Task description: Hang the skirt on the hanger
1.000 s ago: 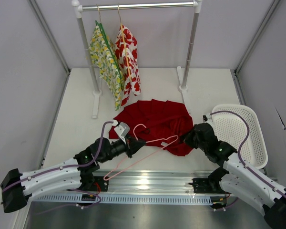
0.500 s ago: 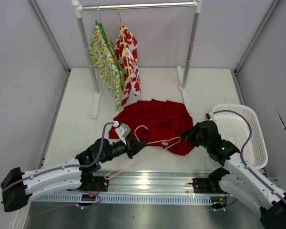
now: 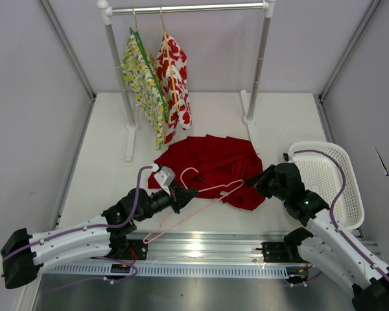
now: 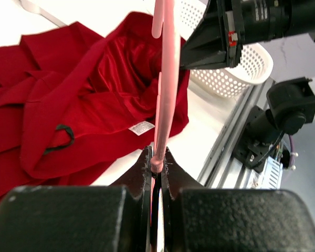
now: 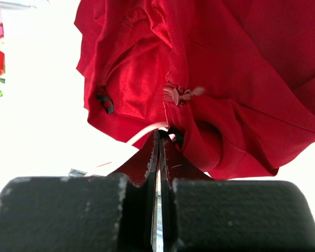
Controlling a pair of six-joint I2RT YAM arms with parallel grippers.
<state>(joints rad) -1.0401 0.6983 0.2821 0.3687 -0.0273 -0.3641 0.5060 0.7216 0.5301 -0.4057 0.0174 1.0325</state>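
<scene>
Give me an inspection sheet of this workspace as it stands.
Surface: white table, metal rail at its near edge.
Job's things: red skirt crumpled mid-table; pink hanger slanted over its near edge.
Clutter: white basket at right; two flowered garments hanging on the rack.
End effectors: left end effector shut on the hanger; right end effector shut on the skirt's edge.
Cables: purple cable along each arm; no snag seen.
Surroundings: grey walls; nothing else seen.

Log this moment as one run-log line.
left end effector: shut on hanger | right end effector: shut on skirt edge | skirt: crumpled on table, not yet on hanger
</scene>
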